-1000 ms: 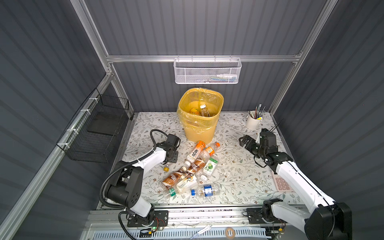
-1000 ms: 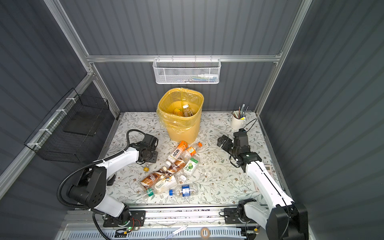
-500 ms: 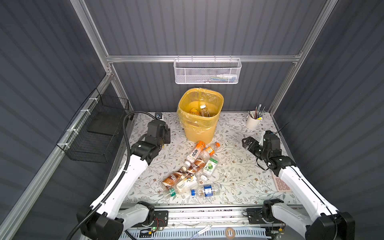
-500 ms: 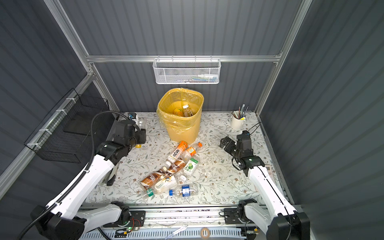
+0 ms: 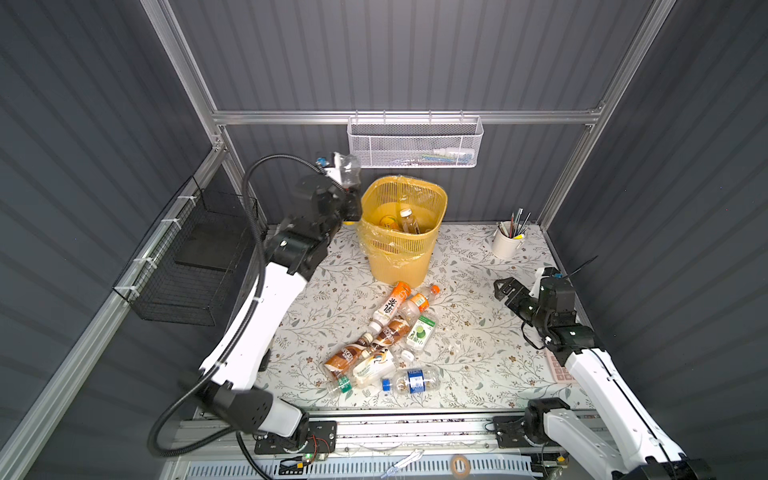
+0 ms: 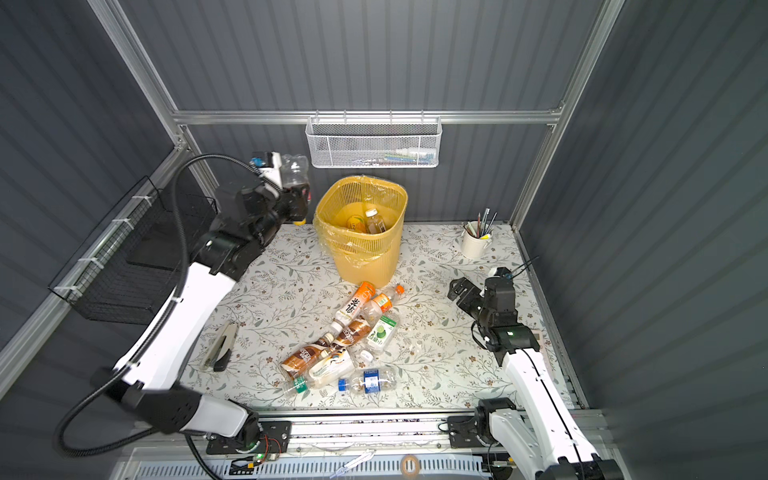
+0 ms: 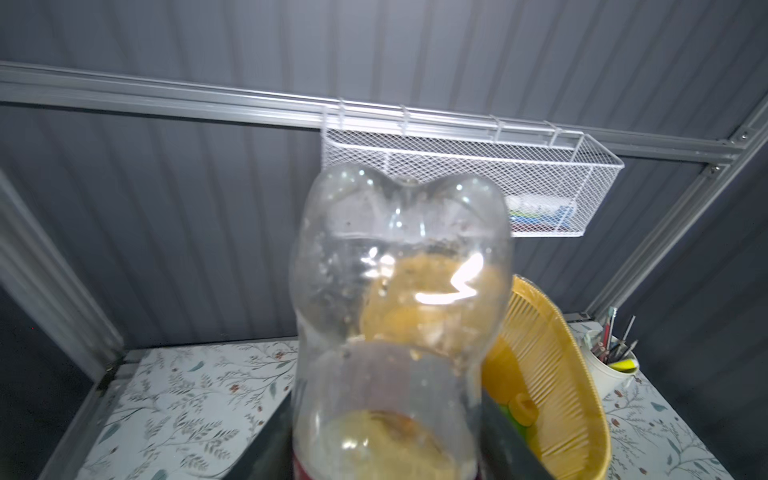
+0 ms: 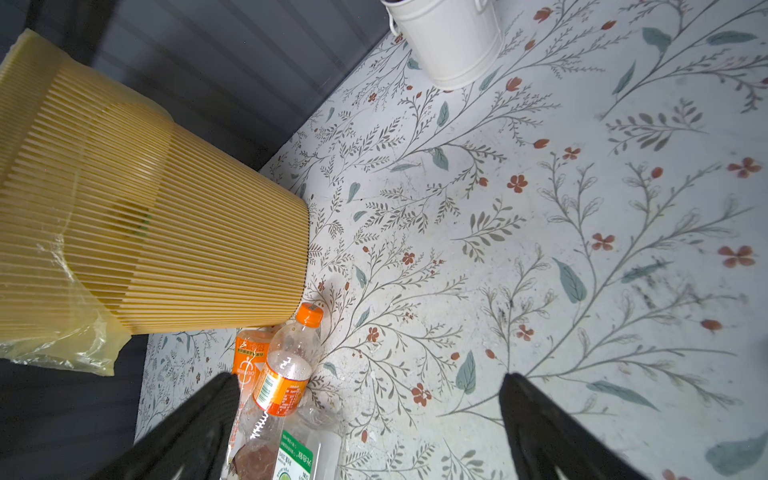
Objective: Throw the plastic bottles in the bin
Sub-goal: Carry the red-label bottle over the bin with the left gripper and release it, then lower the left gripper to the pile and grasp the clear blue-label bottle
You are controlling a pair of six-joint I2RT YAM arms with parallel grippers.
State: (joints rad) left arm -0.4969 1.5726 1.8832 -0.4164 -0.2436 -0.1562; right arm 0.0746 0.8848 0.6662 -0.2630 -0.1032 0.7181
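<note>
Pinched between the left jaws: a clear plastic bottle (image 7: 399, 291), thin-walled and glossy, lobed base pointing away from the wrist, a strip of red label at the clamped end. Held up beside the left rim of the bin (image 5: 402, 249), higher than that rim.

Bin: tall, yellow, walls of fine vertical slats, rounded-square mouth, crinkled clear bag liner folded over the rim. Inside it, at least two binned bottles (image 5: 405, 219), one amber with a white cap.

Just in front of the bin, a loose heap of bottles (image 5: 390, 332) lying flat: smooth cylinders, labels orange, brown, green and blue.

Right jaws spread wide, nothing between them, low over the surface to the right of the bin, near the heap.

Surface (image 5: 478, 332): flat pale sheet printed with grey sprigs and small red flowers. Right of the bin at the back, a white cup of pens (image 5: 507, 247). Above and behind the bin, a white mesh basket (image 5: 415, 143) on an aluminium rail. Left of the bin, a black wire basket (image 5: 187, 266). Ribbed dark grey wall panels all round.
</note>
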